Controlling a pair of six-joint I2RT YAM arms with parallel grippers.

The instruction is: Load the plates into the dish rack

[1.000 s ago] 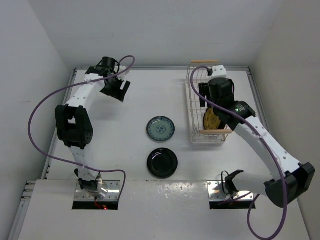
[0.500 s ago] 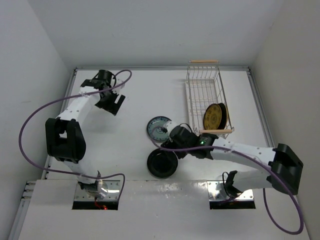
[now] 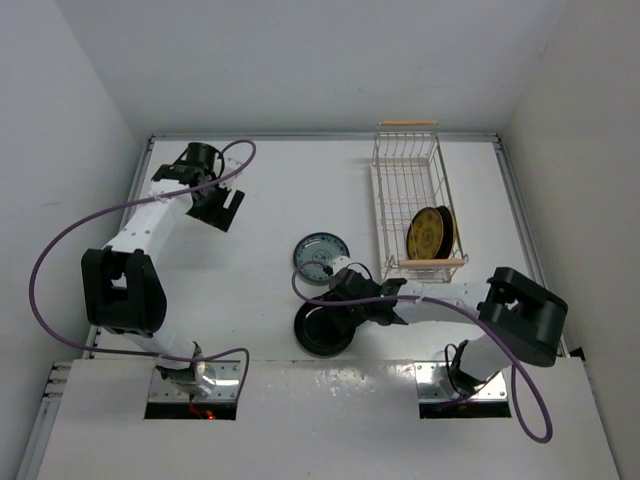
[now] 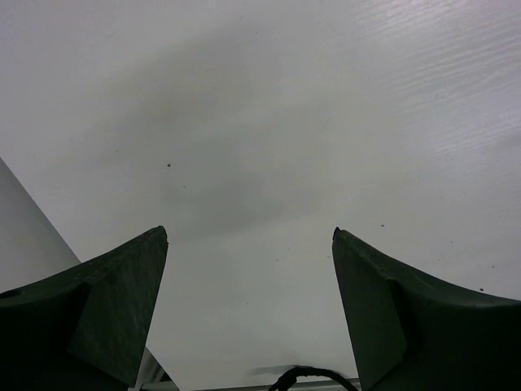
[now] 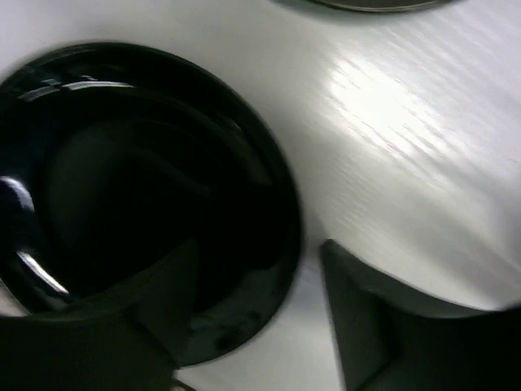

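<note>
A glossy black plate (image 3: 322, 330) lies flat near the table's front; in the right wrist view it (image 5: 122, 187) fills the left half. My right gripper (image 3: 338, 312) (image 5: 259, 252) is open, low over the plate's right rim, one finger over the plate and one over bare table beside it. A pale blue patterned plate (image 3: 318, 251) lies flat just behind it. The white wire dish rack (image 3: 392, 180) stands at the back right with an amber plate (image 3: 426, 232) and a dark plate upright at its near end. My left gripper (image 3: 222, 200) (image 4: 248, 236) is open and empty over bare table at the back left.
The rack has wooden handles at its far end (image 3: 408, 124) and near end (image 3: 432, 263). White walls (image 3: 80, 90) enclose the table on three sides. A purple cable (image 3: 60, 230) loops from each arm.
My right arm left the rack, where the amber plate now stands, and swung down to the black plate, settling lower over its right rim. My left gripper shifted slightly left.
</note>
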